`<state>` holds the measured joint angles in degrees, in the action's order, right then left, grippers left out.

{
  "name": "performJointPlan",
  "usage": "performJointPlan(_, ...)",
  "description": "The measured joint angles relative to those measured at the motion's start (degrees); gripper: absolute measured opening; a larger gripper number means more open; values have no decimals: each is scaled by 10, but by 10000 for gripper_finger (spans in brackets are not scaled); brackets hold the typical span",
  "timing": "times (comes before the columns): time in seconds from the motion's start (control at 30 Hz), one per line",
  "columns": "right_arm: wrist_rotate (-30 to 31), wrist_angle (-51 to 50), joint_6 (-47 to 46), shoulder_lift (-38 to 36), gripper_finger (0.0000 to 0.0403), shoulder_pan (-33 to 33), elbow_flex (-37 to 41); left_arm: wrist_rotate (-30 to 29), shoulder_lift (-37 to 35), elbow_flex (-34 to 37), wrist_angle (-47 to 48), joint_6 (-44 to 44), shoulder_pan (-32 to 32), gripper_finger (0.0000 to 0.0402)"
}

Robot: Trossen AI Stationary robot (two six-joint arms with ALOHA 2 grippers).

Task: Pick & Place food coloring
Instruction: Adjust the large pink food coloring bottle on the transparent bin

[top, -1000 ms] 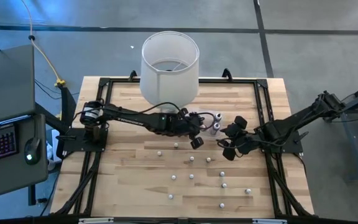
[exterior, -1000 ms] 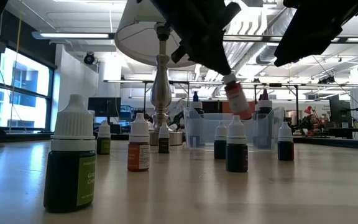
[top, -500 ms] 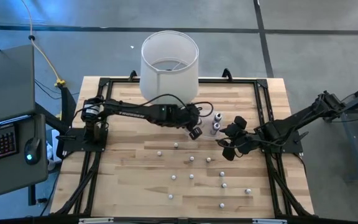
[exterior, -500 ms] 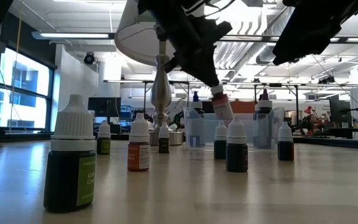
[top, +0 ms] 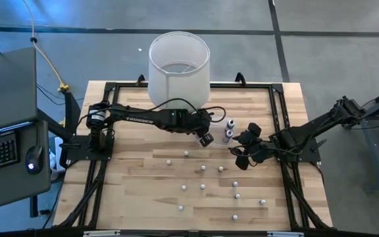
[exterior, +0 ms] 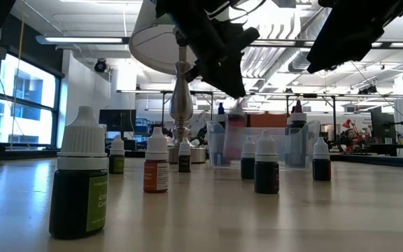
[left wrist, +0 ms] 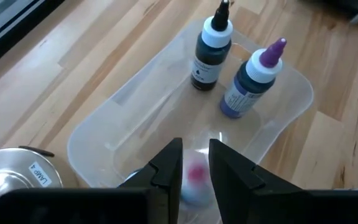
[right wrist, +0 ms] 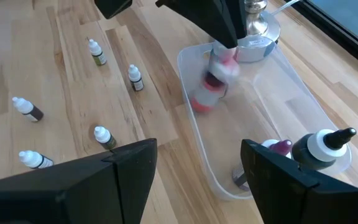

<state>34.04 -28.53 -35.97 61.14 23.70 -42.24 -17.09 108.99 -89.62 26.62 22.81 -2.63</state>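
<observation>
My left gripper (top: 206, 139) (left wrist: 196, 167) hangs open over the near end of the clear plastic tub (left wrist: 272, 127) (right wrist: 194, 146). A small reddish food coloring bottle with a white cap (right wrist: 209, 84) (exterior: 235, 127) shows blurred just below its fingertips, in the air inside the tub. Several more tiny white-capped bottles (top: 202, 187) (exterior: 80, 183) stand upright on the wooden table. My right gripper (top: 242, 153) (right wrist: 197, 168) waits open beside the tub, toward the table's right.
Two larger bottles stand in the tub: a dark one with a white cap (left wrist: 207, 50) and a blue one with a purple tip (left wrist: 250, 84). The big white lampshade (top: 179, 62) stands on its metal base (left wrist: 14, 180) just beyond the tub's left end.
My left gripper has carried the reddish bottle away from the near edge and over the tub, lowering it a little. The bottle, hanging tilted from the fingertips a moment ago, has left them and is dropping into the tub. My right arm has kept still.
</observation>
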Motion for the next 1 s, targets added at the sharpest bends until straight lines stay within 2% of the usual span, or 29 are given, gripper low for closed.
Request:
performJointPlan(0.2, 0, 1, 0, 0, 226, 0, 0, -12, 0, 0, 0, -1, 0, 79)
performJointPlan(0.3, 1, 4, 0, 0, 226, 0, 0, 7, 0, 0, 1, -28, 0, 78)
performJointPlan(0.4, 13, 14, 1, 4, 226, 0, 0, 60, -4, -14, 15, -43, 0, 78)
performJointPlan(0.53, 46, 31, 21, 14, 226, -1, 0, 174, -26, -64, 55, -48, 0, 78)
performJointPlan(0.6, 61, 36, 22, 20, 226, -1, 0, 228, -33, -94, 111, -48, 0, 78)
performJointPlan(0.67, 62, 37, 20, 26, 226, -1, 0, 257, -33, -126, 146, -59, 8, 78)
performJointPlan(0.73, 59, 36, 22, 30, 226, -2, 0, 248, -34, -153, 192, -74, 22, 78)
performJointPlan(0.83, 50, 43, 29, 41, 226, -12, 0, 199, -51, -190, 244, -98, 61, 78)
performJointPlan(1.0, 10, 52, 44, 71, 215, -42, -1, 75, -89, -216, 325, -109, 148, 78)
